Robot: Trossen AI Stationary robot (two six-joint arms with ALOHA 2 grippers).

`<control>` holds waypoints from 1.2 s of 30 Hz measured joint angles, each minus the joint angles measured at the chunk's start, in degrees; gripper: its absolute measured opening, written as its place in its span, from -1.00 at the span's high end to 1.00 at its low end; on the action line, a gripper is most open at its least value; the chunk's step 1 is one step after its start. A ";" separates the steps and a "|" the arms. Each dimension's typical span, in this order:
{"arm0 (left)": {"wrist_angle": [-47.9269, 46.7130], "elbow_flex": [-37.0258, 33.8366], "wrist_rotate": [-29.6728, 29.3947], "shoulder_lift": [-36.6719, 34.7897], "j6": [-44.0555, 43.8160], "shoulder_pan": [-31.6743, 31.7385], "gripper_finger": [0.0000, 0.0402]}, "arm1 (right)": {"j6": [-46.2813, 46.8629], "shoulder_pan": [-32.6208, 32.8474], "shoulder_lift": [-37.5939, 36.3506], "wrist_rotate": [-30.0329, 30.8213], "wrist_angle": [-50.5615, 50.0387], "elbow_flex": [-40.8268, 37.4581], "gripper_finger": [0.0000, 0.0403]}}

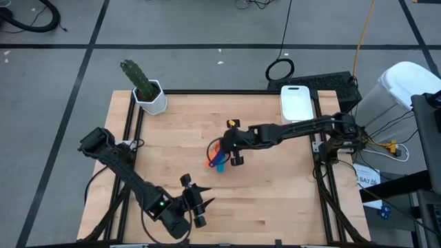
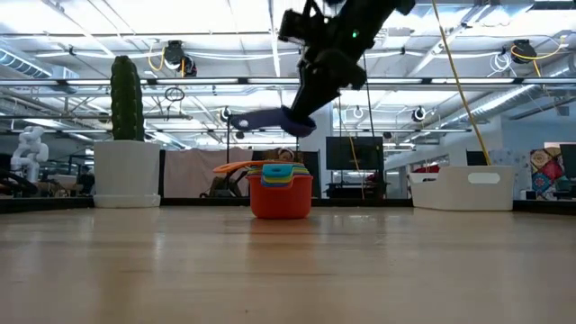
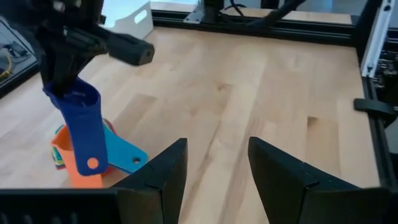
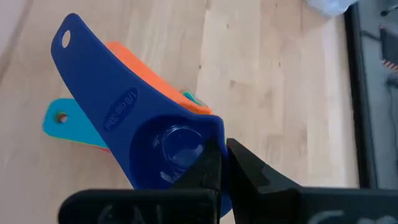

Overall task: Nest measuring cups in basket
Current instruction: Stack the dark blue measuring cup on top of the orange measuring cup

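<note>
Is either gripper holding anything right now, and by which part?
The right gripper pinches the dark blue measuring cup by its bowl rim, above the nested stack. The left gripper is open, empty.

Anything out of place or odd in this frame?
Yes: the nested cup stack sits on the bare table, not in the white basket at the far edge. The right gripper holds the dark blue cup above it.

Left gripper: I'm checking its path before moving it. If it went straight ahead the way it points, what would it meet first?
The left gripper stands open over bare table; straight ahead looks free up to the frame rail. The cup stack sits off to one side, though depth is uncertain.
</note>
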 joint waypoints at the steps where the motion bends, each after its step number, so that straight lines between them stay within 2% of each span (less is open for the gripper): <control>1: 0.07 0.00 -0.02 0.00 0.00 0.37 0.13 | -0.01 -0.43 0.40 -0.17 0.09 0.00 1.00; 6: 3.91 0.00 -2.36 0.00 1.47 2.56 0.13 | -0.24 -1.83 1.26 -1.88 2.98 -0.02 1.00; 15: 10.85 0.07 -3.04 -0.02 10.91 5.34 0.13 | 1.00 -2.66 1.85 -3.36 4.62 -0.35 1.00; 26: 20.59 0.07 -3.14 -0.04 20.50 7.57 0.13 | 2.44 -2.75 1.95 -4.52 13.64 -8.93 1.00; 36: 25.26 0.07 -3.13 -0.04 25.51 7.65 0.13 | 2.89 -3.21 1.93 -4.56 15.59 -9.92 0.98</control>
